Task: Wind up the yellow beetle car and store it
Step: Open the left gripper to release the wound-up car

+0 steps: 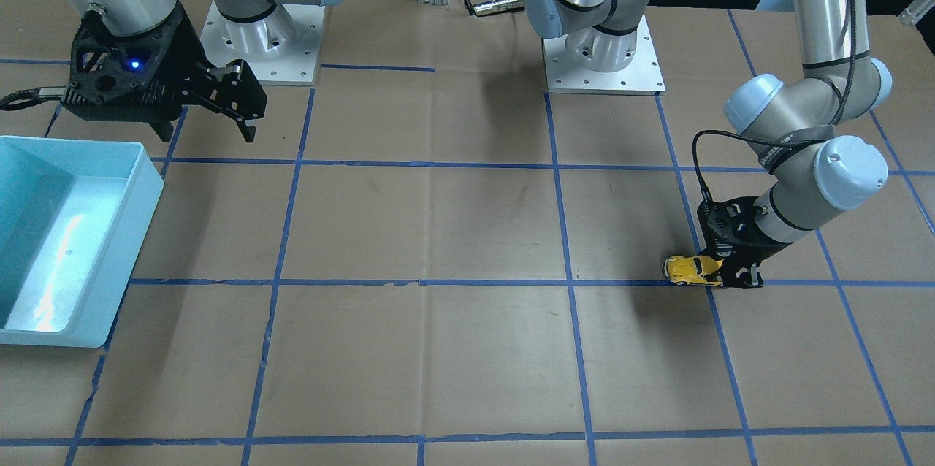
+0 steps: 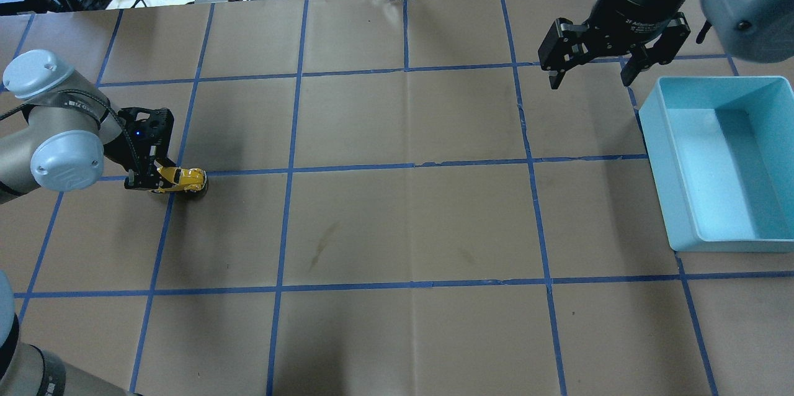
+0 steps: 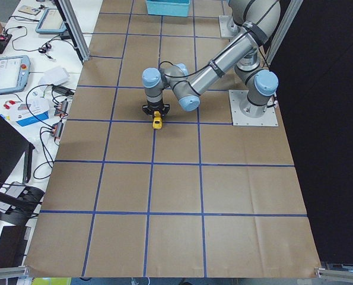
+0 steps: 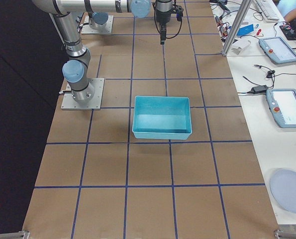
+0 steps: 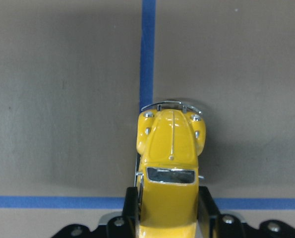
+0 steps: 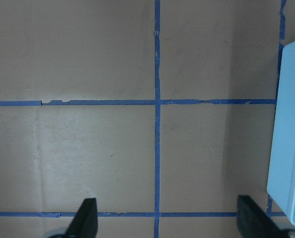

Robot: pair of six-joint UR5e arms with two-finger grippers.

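Note:
The yellow beetle car [image 2: 182,179] rests on the brown table at its left side, on a blue tape line. It also shows in the front-facing view [image 1: 692,270], the exterior left view [image 3: 157,121] and the left wrist view [image 5: 170,168]. My left gripper [image 2: 149,180] is low at the table and shut on the car's rear half, with the nose pointing away from the wrist. My right gripper [image 2: 592,76] is open and empty, raised over the far right of the table, beside the light blue bin [image 2: 685,197].
The light blue bin [image 1: 109,283] stands empty at the table's right side; its edge shows in the right wrist view [image 6: 286,148]. Blue tape lines grid the brown table. Both arm bases [image 1: 603,64] are bolted at the robot's edge.

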